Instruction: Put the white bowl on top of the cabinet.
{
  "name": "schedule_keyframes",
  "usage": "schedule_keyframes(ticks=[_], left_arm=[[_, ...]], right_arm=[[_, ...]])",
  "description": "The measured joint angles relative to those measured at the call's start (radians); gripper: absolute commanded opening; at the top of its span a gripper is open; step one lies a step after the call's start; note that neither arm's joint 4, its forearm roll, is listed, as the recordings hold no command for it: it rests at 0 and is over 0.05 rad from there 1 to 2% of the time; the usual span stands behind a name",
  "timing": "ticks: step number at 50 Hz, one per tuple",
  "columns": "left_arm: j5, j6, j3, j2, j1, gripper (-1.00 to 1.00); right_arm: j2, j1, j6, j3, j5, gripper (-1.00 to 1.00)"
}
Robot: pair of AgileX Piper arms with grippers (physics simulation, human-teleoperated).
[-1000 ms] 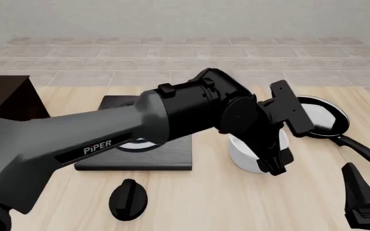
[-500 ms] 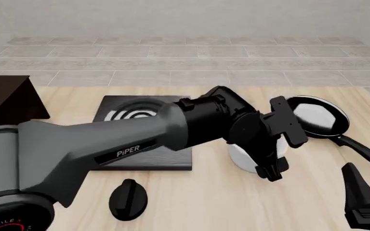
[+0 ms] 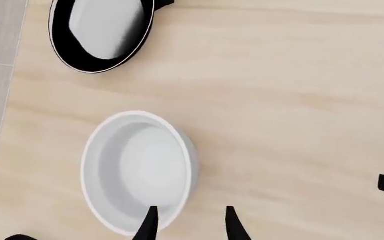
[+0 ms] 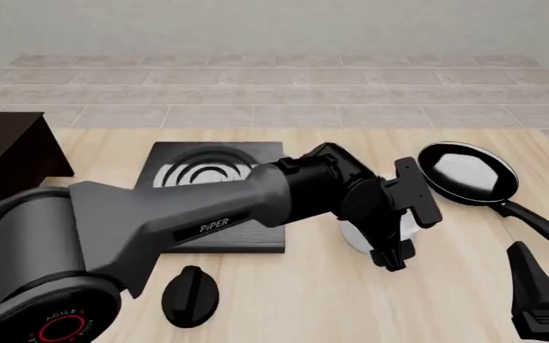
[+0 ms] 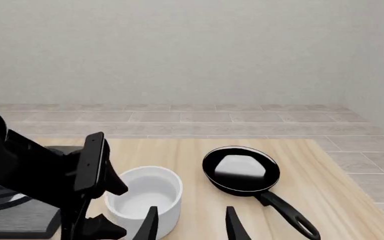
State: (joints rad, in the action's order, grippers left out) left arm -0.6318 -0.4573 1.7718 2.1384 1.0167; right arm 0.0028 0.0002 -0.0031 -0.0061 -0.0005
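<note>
The white bowl (image 4: 354, 234) stands upright on the wooden table, right of the stove, mostly hidden by my left arm. In the left wrist view the bowl (image 3: 138, 170) is empty. My left gripper (image 4: 390, 254) is open and low at the bowl's near-right side. Its fingers (image 3: 148, 227) straddle the bowl's wall, one over the inside and one outside. The bowl also shows in the right wrist view (image 5: 148, 197). The dark brown cabinet (image 4: 6, 150) stands at the far left edge. My right gripper (image 4: 537, 304) is open and empty at the front right.
A black frying pan (image 4: 469, 173) with white glare lies right of the bowl, its handle pointing to the front right. A black stove slab (image 4: 219, 187) with silver rings lies left of the bowl. A black knob (image 4: 191, 294) lies near the front edge.
My left arm has lowered and stretched out, bringing its gripper down around the bowl's rim. The bowl, the pan and the right arm have not moved.
</note>
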Motion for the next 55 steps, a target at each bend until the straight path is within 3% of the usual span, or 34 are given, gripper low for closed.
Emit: schedule_keyframes(ticks=[13,32,55], left_arm=[[0.005,-0.028,-0.002,0.042,-0.001,1.0],[-0.014,-0.073,0.063,0.132,-0.026,1.0],[-0.025,-0.057,0.114,0.182,-0.032,1.0]], right_arm=[[0.0,0.0,0.0,0.0,0.0,1.0],[0.002,0.0,0.0,0.001,-0.003,1.0],[0.0,0.0,0.0,0.0,0.0,1.0]])
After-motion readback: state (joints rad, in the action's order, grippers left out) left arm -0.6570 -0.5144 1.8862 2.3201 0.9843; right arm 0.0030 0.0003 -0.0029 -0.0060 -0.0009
